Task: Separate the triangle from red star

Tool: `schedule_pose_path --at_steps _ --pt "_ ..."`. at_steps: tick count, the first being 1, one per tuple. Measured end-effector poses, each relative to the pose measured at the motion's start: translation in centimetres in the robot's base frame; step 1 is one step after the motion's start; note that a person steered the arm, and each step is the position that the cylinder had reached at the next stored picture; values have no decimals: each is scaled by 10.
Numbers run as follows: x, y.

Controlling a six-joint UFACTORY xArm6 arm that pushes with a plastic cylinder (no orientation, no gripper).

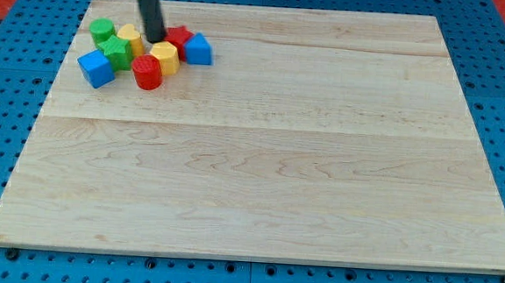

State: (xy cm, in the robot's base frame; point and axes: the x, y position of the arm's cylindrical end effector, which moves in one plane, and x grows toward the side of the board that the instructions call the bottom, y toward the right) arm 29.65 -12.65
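No brand names, labels or writing that I can read anywhere in this shot. The rod (147,3) comes down from the top edge of the frame, upper left, leaning slightly so its lower end sits a bit further right than where it enters. My tip (155,39) lands right in the middle of the block cluster, tucked between the yellow block (131,37) on its left and the red star (179,40) on its right, close to both. There are no fingers on this rig, just the plain rod, so nothing spread or pinching to report.

The blue triangle (198,49) sits at the right end of the cluster, upper left of the frame, touching or just about touching the red star on its left side. Its sloped top seems to peak upward; I can't really make out a long axis or which way it points at this size.

Rest of the pile: a green cylinder (101,32) at the far left, a green block (117,52) below it, a blue cube (95,68) at the lower left, a red cylinder (147,72) at the bottom, and another yellow block (165,57) just right of that one. All of it sits on the pale wooden tabletop (269,160).
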Motion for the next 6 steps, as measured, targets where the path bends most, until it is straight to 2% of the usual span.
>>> schedule_pose_path --at_steps 1,2,4,5,6 --pt "8 27" --pt "25 81" --pt "83 124" --pt "65 193" --pt "27 216"
